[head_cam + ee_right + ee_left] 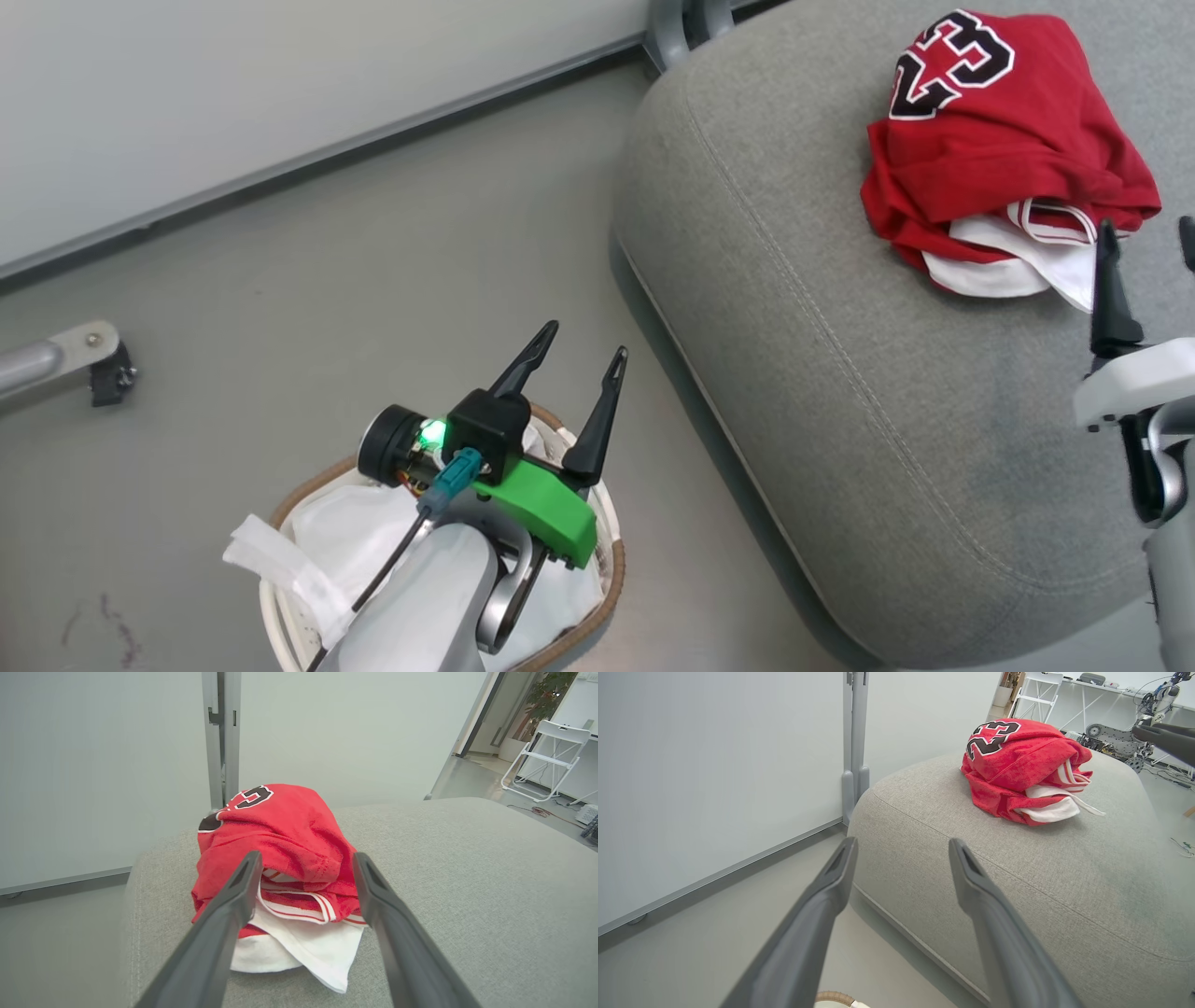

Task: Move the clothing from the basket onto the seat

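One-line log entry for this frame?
clothing: heaped on seat | basket: white liner showing | left gripper: open, above basket | right gripper: open, beside clothing

The seat (840, 420) is bare across its near and middle; the clothing (999, 140) heaps at its far right corner, with the right tool (1146, 227), fingers spread, just before the heap. Open floor (373, 280) runs between seat and wall. The left tool (586, 339), fingers apart, hangs over the basket (614, 565), covering part of its mouth. A grey post (677, 28) stands at the seat's far corner.
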Robot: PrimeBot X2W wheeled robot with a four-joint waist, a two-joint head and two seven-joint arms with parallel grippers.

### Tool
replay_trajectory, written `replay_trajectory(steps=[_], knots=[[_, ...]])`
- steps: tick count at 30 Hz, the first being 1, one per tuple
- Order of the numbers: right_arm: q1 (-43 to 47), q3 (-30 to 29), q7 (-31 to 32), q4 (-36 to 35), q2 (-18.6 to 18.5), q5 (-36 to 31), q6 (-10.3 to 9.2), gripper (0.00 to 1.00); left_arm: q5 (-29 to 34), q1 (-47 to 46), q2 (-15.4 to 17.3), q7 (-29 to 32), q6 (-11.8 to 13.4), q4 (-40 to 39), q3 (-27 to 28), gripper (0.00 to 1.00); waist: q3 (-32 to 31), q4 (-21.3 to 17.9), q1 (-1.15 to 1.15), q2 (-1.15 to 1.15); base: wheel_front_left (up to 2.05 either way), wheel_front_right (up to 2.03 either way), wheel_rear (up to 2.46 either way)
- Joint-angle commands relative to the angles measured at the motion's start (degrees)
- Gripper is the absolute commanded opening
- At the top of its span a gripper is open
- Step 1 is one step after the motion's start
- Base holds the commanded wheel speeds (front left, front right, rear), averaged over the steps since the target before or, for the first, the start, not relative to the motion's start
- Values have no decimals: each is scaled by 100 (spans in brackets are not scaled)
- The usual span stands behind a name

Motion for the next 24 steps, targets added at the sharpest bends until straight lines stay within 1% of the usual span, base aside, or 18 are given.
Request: replay_trajectory(steps=[1, 5, 10, 17, 18, 24], knots=[[89, 98, -1, -78, 48, 86, -8, 100, -27, 125, 28, -4, 65, -20, 91, 100, -296, 271, 0, 0, 0, 0, 0], [136, 375, 0, -283, 238, 245, -8, 100, 18, 275, 29, -4, 178, -24, 340, 100, -394, 563, 0, 0, 0, 0, 0], [156, 537, -1, -393, 580, 349, -8, 100, 114, 475, 27, -4, 291, 43, 840, 100, -486, 989, 0, 0, 0, 0, 0], [216, 786, -1, -300, 830, 309, -8, 100, 377, 749, 26, -4, 401, 178, 1754, 100, -611, 1494, 0, 0, 0, 0, 0], [276, 825, 0, -274, 884, 295, -8, 100, 415, 832, 24, -4, 428, 179, 1987, 100, -644, 1603, 0, 0, 0, 0, 0], [463, 869, 0, -211, 1009, 248, -8, 100, 452, 1126, 24, -4, 445, 207, 2555, 100, -770, 1854, 0, 0, 0, 0, 0]])
